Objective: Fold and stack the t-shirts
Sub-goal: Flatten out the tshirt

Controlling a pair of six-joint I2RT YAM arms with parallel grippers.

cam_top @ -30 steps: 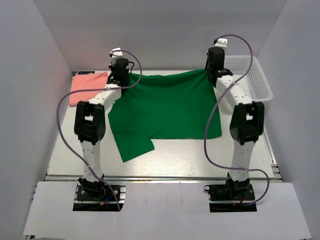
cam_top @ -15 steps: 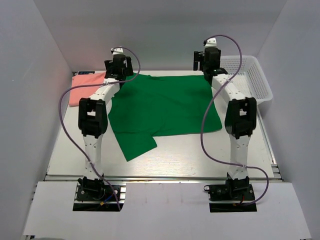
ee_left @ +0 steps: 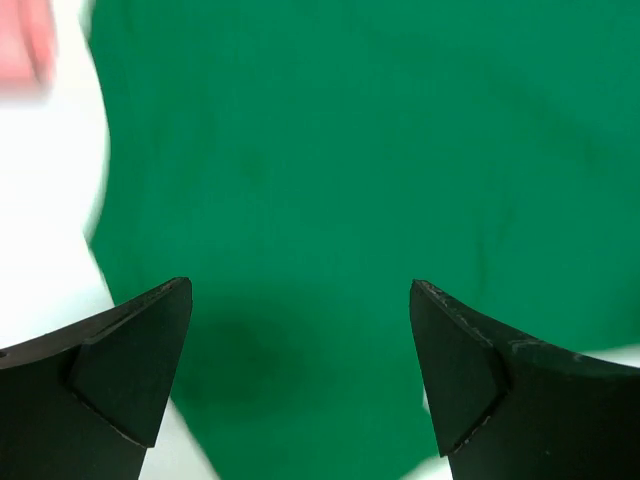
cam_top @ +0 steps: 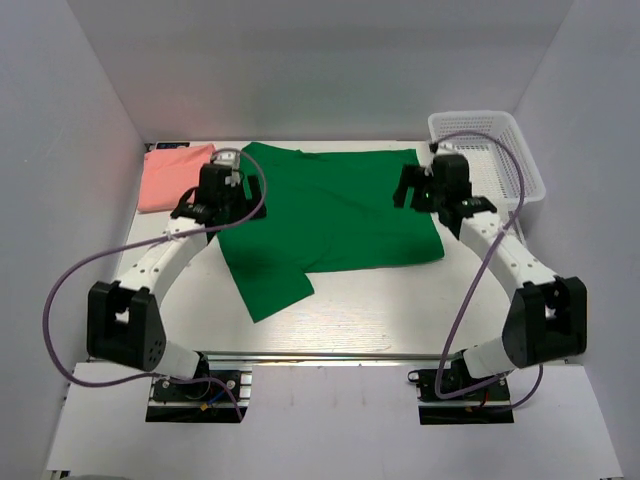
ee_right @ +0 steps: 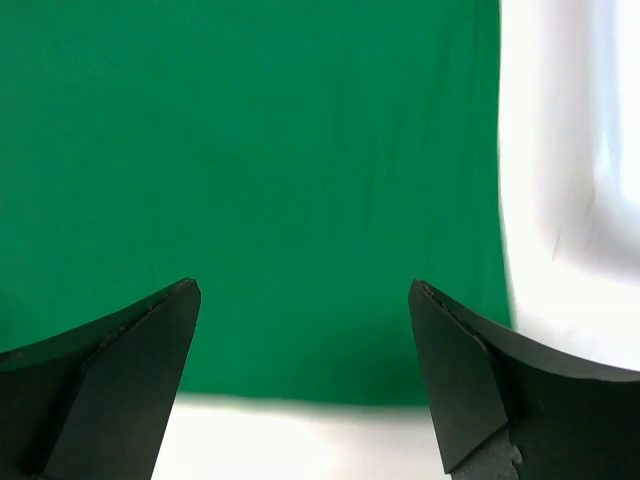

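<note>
The green t-shirt [cam_top: 335, 205] is spread flat across the middle of the table [cam_top: 380, 310]. One short sleeve [cam_top: 272, 288] is turned toward the near left. The left gripper [ee_left: 298, 300] is held over the left part of this shirt. Its fingers [ee_left: 130, 360] are set wide apart and nothing is gripped between them. Mostly green cloth is seen past them, with the shirt's left edge and bare table off to the left.

The right gripper [ee_right: 305, 290] is held over the right part of the same shirt, near its right edge. Its fingers [ee_right: 470, 370] are likewise spread and nothing is held. Neither gripper touches the cloth.

The pink t-shirt [cam_top: 172, 175] lies at the far left corner, to the left of the left gripper. A white mesh basket [cam_top: 500, 150] stands at the far right.
</note>
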